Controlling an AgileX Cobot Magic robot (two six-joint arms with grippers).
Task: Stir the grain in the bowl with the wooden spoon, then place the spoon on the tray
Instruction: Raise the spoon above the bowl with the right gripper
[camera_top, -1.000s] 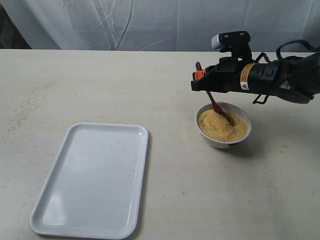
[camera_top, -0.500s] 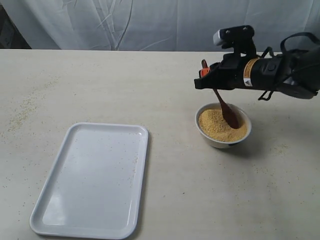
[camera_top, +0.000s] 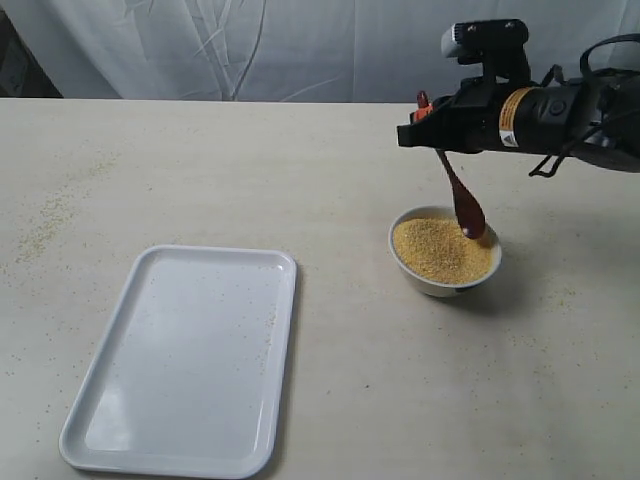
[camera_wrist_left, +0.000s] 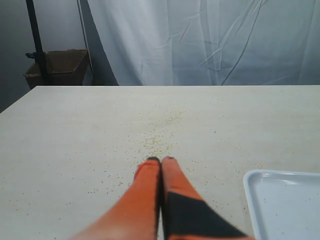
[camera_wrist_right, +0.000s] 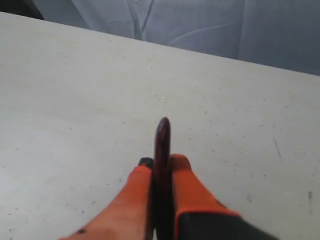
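Note:
The small white bowl (camera_top: 445, 262) stands right of centre on the table, filled with yellow grain (camera_top: 440, 249). Above it my right gripper (camera_top: 425, 116) is shut on the handle of the dark wooden spoon (camera_top: 463, 203), which hangs down with its scoop just over the bowl's far right rim. In the right wrist view the spoon handle (camera_wrist_right: 162, 150) sticks out between the orange fingers of the right gripper (camera_wrist_right: 161, 162). The large white tray (camera_top: 188, 355) lies at the front left. My left gripper (camera_wrist_left: 160, 160) is shut and holds nothing; a tray corner (camera_wrist_left: 282, 202) shows beside it.
Loose grains are scattered over the table at the far left (camera_top: 45, 225) and around the bowl. A white curtain hangs behind the table. A brown box on a dark stand (camera_wrist_left: 55, 67) sits off the table's far corner in the left wrist view.
My right gripper has risen and moved right and back, lifting the spoon's scoop out of the grain to hang over the bowl's rim. The left arm and tray are unmoved.

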